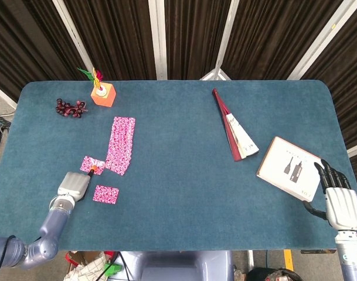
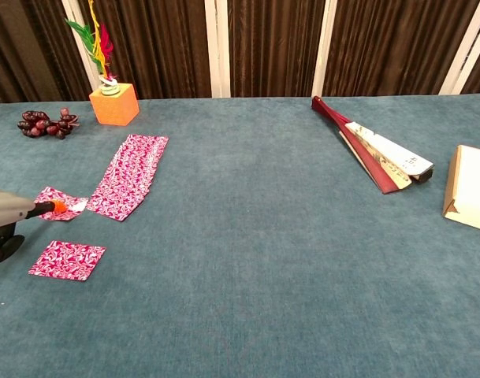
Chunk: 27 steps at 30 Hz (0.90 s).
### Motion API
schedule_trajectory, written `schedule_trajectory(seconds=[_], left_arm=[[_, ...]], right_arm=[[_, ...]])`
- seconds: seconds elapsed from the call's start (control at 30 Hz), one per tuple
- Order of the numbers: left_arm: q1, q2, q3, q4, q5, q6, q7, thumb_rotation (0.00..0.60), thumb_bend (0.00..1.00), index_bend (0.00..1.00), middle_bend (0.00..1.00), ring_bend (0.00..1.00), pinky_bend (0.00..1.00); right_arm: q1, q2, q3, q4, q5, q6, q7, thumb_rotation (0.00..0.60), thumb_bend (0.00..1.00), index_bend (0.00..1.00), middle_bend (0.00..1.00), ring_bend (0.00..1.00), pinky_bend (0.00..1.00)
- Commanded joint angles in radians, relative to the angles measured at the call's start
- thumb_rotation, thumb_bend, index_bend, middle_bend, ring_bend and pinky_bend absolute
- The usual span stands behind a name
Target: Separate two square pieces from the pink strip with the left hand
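The pink patterned strip (image 1: 121, 144) (image 2: 130, 174) lies left of the table's middle. One loose pink square (image 1: 106, 194) (image 2: 67, 260) sits flat near the front-left. A second pink square (image 1: 90, 163) (image 2: 57, 201) lies just left of the strip's near end, with a narrow gap between them. My left hand (image 1: 73, 185) (image 2: 6, 213) reaches in from the left edge and holds this square's near edge with its orange-tipped finger. My right hand (image 1: 340, 200) is held above the table's front-right edge, fingers spread and holding nothing.
An orange block with feathers (image 1: 103, 93) (image 2: 113, 103) and dark grapes (image 1: 71, 108) (image 2: 44, 123) stand at the back left. A folded fan (image 1: 234, 126) (image 2: 376, 147) lies right of centre. A flat box (image 1: 289, 167) (image 2: 470, 187) lies next to the right hand.
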<state>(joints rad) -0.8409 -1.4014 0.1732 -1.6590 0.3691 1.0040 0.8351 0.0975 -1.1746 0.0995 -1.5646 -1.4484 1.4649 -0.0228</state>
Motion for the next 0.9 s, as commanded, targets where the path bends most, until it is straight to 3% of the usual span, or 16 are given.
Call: schedule_trajectory(seconds=[0.03,0.2,0.6,0.9], left_arm=[[0.022,0.014,0.014,0.018,0.020,-0.016,-0.023,0.600,0.93,0.06,0.93,0.83,0.88],[0.053,0.047,0.020,0.030,0.059,-0.031,-0.073,0.600,0.93,0.06,0.93,0.83,0.88],[0.094,0.110,-0.021,-0.015,0.193,-0.027,-0.182,0.600,0.93,0.05,0.93,0.83,0.88],[0.105,0.145,-0.032,-0.058,0.209,-0.009,-0.188,0.600,0.93,0.05,0.92,0.82,0.88]], right_arm=[[0.000,0.000,0.000,0.000,0.000,0.000,-0.001,0.600,0.22,0.01,0.00,0.12,0.15],[0.002,-0.002,-0.002,-0.004,-0.002,-0.002,-0.010,0.600,0.22,0.01,0.00,0.12,0.15],[0.004,-0.005,-0.001,-0.005,0.003,-0.008,-0.011,0.600,0.22,0.01,0.00,0.12,0.15],[0.005,-0.006,0.000,-0.004,0.008,-0.011,-0.012,0.600,0.22,0.01,0.00,0.12,0.15]])
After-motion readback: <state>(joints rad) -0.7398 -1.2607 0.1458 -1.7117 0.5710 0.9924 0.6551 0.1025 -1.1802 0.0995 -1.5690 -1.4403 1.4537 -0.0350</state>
